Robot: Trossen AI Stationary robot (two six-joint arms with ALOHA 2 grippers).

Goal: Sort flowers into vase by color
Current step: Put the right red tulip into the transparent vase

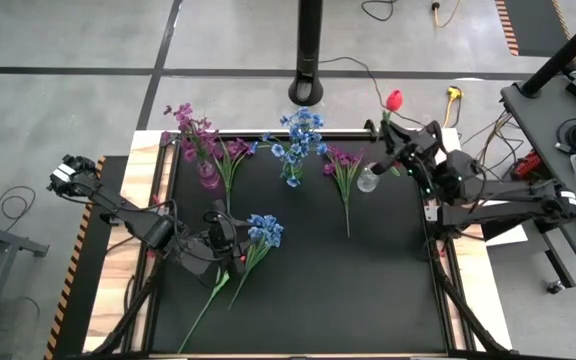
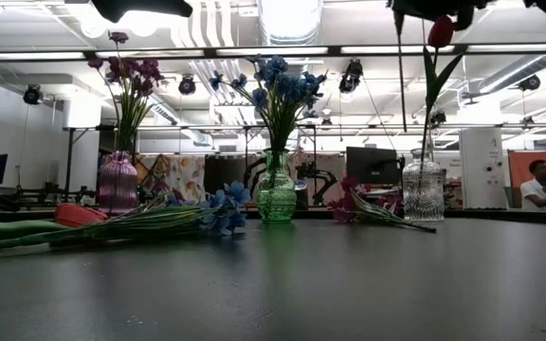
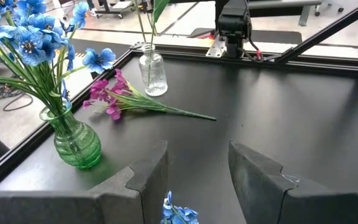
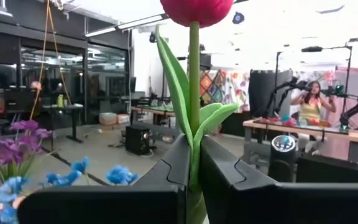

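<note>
A red tulip (image 1: 393, 100) stands upright over the clear vase (image 1: 368, 180) at the far right, with my right gripper (image 4: 194, 177) shut on its stem. My left gripper (image 3: 197, 165) hovers open at the near left, just above a blue flower spray (image 1: 264, 230) that lies flat on the mat. A purple vase (image 1: 208, 176) holds purple flowers. A green vase (image 1: 293, 180) holds blue flowers (image 3: 30, 31). A purple spray (image 1: 345, 175) lies on the mat between the green and clear vases. My right gripper pinches the tulip's stem (image 4: 193, 149) and a leaf beside it between its two fingers, some way below the bloom (image 4: 194, 9). The fingers come from the table's right side and lie across the stem. The stem stands upright, and its lower end (image 3: 145, 37) reaches down into the clear vase.
More green stems and a red bud (image 2: 79, 214) lie on the mat by my left gripper. The black mat's near and right parts (image 1: 368, 290) are bare. A raised frame edge (image 1: 438, 260) borders the mat. A person (image 4: 309, 102) is in the room far behind the table.
</note>
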